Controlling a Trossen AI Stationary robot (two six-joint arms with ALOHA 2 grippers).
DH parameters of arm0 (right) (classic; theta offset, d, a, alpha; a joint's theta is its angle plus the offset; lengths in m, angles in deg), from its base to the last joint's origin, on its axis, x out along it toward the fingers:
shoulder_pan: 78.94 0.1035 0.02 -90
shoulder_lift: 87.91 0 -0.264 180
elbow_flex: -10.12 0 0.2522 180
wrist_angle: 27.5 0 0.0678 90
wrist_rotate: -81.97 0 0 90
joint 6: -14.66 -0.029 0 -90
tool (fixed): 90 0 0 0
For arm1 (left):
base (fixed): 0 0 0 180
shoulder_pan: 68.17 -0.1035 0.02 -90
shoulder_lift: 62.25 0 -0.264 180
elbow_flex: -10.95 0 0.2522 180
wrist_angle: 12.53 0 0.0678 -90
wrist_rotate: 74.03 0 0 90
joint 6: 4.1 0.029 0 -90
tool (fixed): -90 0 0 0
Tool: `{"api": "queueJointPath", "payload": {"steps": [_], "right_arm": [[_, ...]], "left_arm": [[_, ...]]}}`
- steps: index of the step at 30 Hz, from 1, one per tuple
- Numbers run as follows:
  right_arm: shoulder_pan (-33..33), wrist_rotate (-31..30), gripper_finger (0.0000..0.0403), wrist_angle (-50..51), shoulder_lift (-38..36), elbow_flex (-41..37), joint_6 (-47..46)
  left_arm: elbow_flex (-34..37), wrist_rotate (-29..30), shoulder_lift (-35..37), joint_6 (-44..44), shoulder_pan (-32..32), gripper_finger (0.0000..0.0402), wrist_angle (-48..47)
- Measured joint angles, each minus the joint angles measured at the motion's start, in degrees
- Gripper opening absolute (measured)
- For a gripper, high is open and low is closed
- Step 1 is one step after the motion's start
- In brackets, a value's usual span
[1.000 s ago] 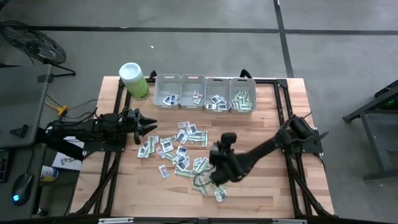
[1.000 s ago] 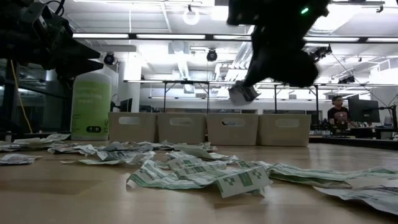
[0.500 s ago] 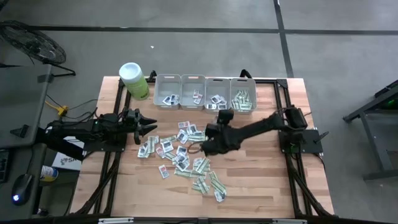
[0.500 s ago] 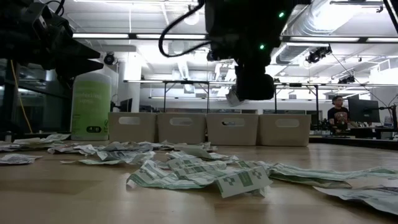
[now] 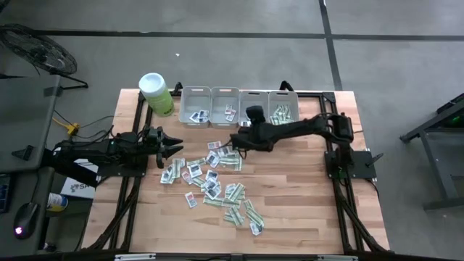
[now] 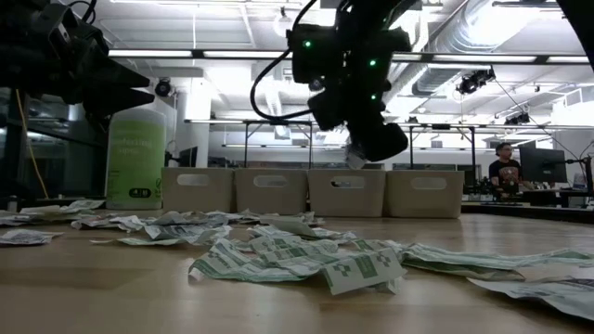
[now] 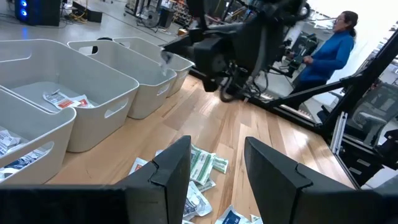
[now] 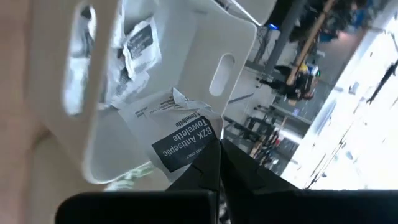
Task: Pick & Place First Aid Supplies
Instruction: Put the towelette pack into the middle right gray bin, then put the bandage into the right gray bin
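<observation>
- Near the far edge of the surface (image 5: pixel 304 210), just short of the row of bins: right hand (image 5: pixel 233 140), raised off the wood, fingers pressed together on one white packet (image 8: pixel 177 134) with a dark printed label; the packet sticks out past the fingertips in front of a bin wall.
- Left side of the surface, by its left edge: left hand (image 5: pixel 172 148), raised above the wood, fingers (image 7: pixel 168 171) spread apart with nothing between them, touching nothing, pointing toward the scattered pile.
- Middle of the surface, running toward the near edge: loose first aid supplies (image 5: pixel 210 177), squarish white packets mixed with longer green-and-white strips, lying flat and partly overlapping.
- Far edge, centre: four grey bins (image 5: pixel 238 109) side by side, touching one another; each holds a few packets, and the bin nearest the far right corner holds green-and-white strips.
- Far left corner: lime-green canister (image 5: pixel 155 94) with a white lid, upright, just beside the leftmost bin.
- Room beyond the surface: a person (image 7: pixel 329 46) in a blue top, standing well apart from both arms.
</observation>
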Motion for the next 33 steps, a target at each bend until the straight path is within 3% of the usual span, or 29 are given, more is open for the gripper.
{"api": "queueJointPath", "payload": {"steps": [7, 13, 22, 29, 33], "right_arm": [[-3.5, 2.0, 0.0, -8.1, 0.0, 0.0, 20.4], [-3.9, 7.0, 0.0, -8.9, 0.0, 0.0, 27.7], [-3.9, 9.4, 0.0011, -8.0, 0.0, 0.0, 28.7], [-3.9, 9.3, 0.008, -7.9, 0.0, 0.0, 27.0], [-3.6, 6.8, 0.0116, -7.4, 0.0, 0.0, 18.7]], "left_arm": [[0.0, 0.0, 0.0, 0.0, 0.0, 0.015, 0.0], [0.0, 0.0, 0.0, 0.0, 0.0, 0.015, 0.0], [0.0, 0.0, 0.0, 0.0, 0.0, 0.015, 0.0], [0.0, 0.0, 0.0, 0.0, 0.0, 0.015, 0.0], [0.0, 0.0, 0.0, 0.0, 0.0, 0.015, 0.0]]}}
